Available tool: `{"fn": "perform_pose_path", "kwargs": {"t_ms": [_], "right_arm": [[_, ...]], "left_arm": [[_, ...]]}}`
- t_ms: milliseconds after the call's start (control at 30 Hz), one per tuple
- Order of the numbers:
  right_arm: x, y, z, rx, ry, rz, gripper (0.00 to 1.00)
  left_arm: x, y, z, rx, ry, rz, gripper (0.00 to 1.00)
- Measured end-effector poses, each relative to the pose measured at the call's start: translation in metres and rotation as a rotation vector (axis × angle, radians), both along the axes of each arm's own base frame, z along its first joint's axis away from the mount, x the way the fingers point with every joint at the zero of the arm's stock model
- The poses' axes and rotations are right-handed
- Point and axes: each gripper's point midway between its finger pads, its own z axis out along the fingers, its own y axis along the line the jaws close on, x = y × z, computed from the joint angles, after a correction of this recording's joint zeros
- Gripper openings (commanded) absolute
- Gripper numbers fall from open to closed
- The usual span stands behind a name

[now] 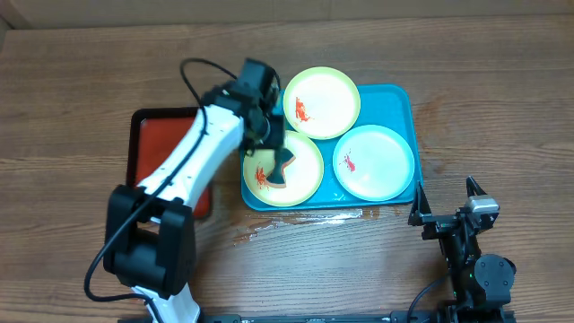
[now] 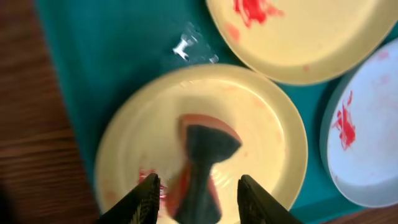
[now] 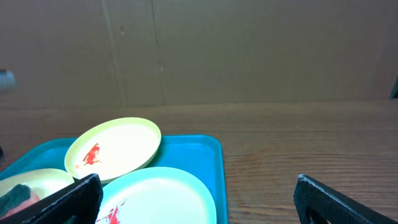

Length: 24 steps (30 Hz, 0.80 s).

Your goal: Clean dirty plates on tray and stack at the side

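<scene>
The turquoise tray holds three plates. The back yellow-green plate and the pale blue-white plate each carry a red smear. On the front-left yellow-green plate lies a dark green and orange sponge. My left gripper hovers over this plate. In the left wrist view its jaws are open above the blurred sponge, with a gap on the right side and red smears on the plate by the left finger. My right gripper is open and empty, right of the tray.
A smaller red tray with a black rim lies left of the turquoise tray, under my left arm. A wet streak marks the table in front of the tray. The right wrist view shows bare wood right of the tray.
</scene>
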Motion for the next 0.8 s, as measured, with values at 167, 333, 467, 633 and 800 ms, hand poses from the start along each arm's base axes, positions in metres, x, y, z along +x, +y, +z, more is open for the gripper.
{"fn": "perform_pose_path", "kwargs": {"t_ms": [167,333,467,633,800], "right_arm": [[0.000,0.000,0.000,0.000,0.000,0.001,1.00],[0.000,0.000,0.001,0.000,-0.004,0.000,1.00],[-0.007,0.016,0.053,0.146,-0.196,0.105,1.00],[-0.049,0.030,0.144,0.255,-0.573,0.269,1.00],[-0.061,0.037,0.176,0.263,-0.571,0.314,1.00]], "left_arm": [[0.035,0.047,0.027,-0.007,-0.071,0.124,1.00],[0.046,0.083,0.030,-0.036,-0.075,0.208,1.00],[0.046,0.080,0.031,-0.061,-0.070,0.203,1.00],[0.044,0.076,0.031,-0.070,-0.062,0.195,1.00],[0.042,0.072,0.030,-0.074,-0.058,0.185,1.00]]}}
